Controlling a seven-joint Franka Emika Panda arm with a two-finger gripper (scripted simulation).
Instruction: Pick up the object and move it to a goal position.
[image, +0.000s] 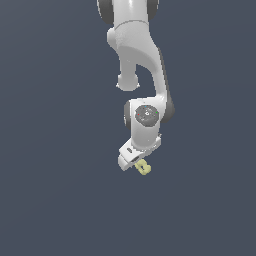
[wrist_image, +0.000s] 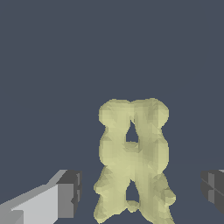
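White arm's jaws stand open either side of the small pale yellow lumpy object (wrist_image: 133, 164) (2 holes visible), not touching it.

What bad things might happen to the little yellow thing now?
1. The fingers stand apart from the yellow piece, which sits closer to one finger. Closing could push it sideways instead of gripping it.
2. It is lumpy with notches, so it might twist or slip out.
3. The gripper is much bigger, so grabbing only an edge seems possible.
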